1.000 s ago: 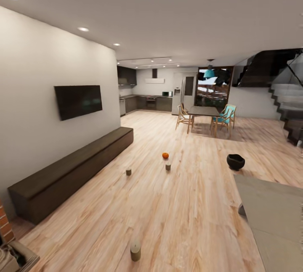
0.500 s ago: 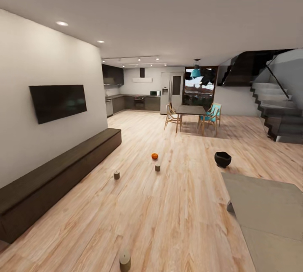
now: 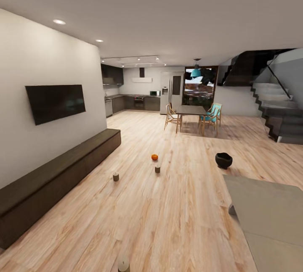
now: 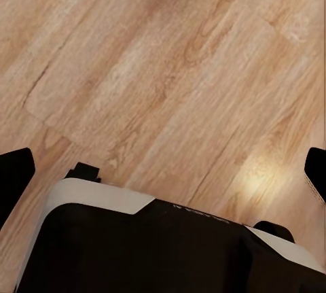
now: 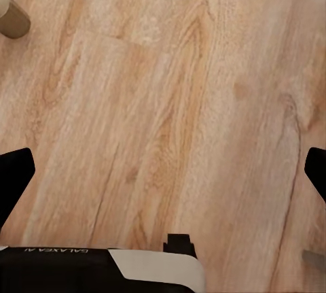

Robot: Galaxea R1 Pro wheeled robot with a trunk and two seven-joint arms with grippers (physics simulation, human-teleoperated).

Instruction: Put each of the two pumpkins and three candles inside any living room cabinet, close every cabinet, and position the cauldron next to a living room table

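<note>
Both grippers hang spread wide over bare pale plank floor (image 3: 176, 221), the left gripper (image 4: 163, 170) and the right gripper (image 5: 163, 170) each showing black fingertips at opposite picture edges with nothing between them. Plenty of open floor ahead: the long, low dark-brown wooden cabinet (image 3: 54, 179) hugs the left wall with drawers flush, the grey coffee table (image 3: 269, 217) fills the right corner, and the matte-black round cauldron (image 3: 223, 160) sits just beyond its far edge. Mid-floor, one small ribbed orange pumpkin (image 3: 154, 157) sits near two stubby grey-brown candles (image 3: 157, 169), the other candle (image 3: 115, 176) nearer the cabinet, and a third, pale-topped candle (image 3: 123, 265) stands at the bottom edge.
</note>
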